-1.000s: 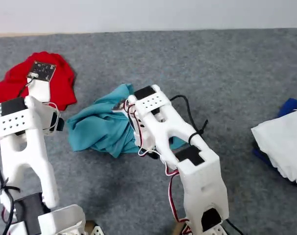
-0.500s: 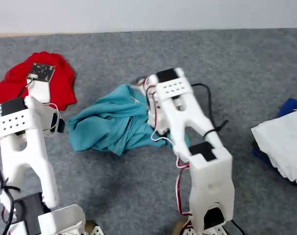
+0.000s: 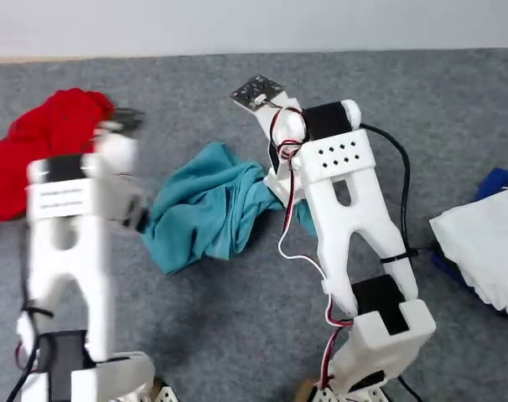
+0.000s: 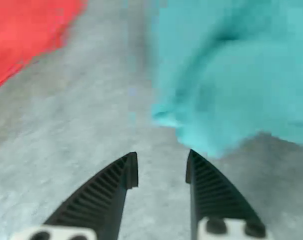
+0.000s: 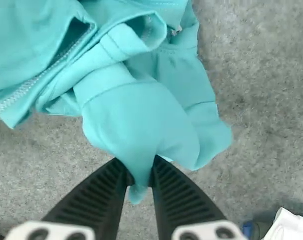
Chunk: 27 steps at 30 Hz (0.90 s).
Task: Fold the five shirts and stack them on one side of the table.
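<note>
Folds of teal shirt (image 5: 136, 115) sit pinched in right claw (image 5: 140, 169); left claw (image 4: 161, 156) spread nearby.

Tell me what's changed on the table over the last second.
The right arm, jaws shut on the teal shirt, rose and lifted part of the shirt. The left arm left the red shirt and swung toward the teal one, jaws open. The red shirt and the white stack stayed put.
</note>
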Each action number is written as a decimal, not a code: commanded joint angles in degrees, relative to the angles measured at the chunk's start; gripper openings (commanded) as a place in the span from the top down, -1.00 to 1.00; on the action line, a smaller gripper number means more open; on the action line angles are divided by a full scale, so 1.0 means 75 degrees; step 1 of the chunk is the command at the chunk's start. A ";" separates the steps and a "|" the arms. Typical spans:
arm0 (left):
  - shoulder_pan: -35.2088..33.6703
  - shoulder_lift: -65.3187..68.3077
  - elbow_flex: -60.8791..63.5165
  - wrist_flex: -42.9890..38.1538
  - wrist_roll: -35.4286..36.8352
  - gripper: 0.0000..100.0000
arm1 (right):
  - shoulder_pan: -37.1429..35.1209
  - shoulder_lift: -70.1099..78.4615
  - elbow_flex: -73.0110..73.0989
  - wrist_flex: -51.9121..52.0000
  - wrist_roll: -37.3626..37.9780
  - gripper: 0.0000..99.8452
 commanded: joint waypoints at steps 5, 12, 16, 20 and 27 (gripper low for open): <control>0.3223 -0.0234 -0.0182 0.0152 -0.0117 0.67 | 0.0264 0.0123 -0.0059 0.0287 -0.0023 0.98; 0.3903 -0.0234 0.1073 -0.1102 -0.0105 0.58 | 0.0275 0.0100 -0.0059 0.0311 -0.0035 0.98; 0.3892 -0.0234 0.1741 -0.1618 -0.0094 0.59 | 0.0275 0.0100 -0.0059 0.0311 -0.0047 0.98; 0.3763 -0.0246 0.1952 -0.1958 -0.0094 0.60 | 0.0275 0.0100 -0.0059 0.0311 -0.0059 0.98; 0.3188 -0.0234 0.2221 -0.2684 -0.0141 0.82 | 0.0275 0.0100 -0.0059 0.0311 -0.0059 0.98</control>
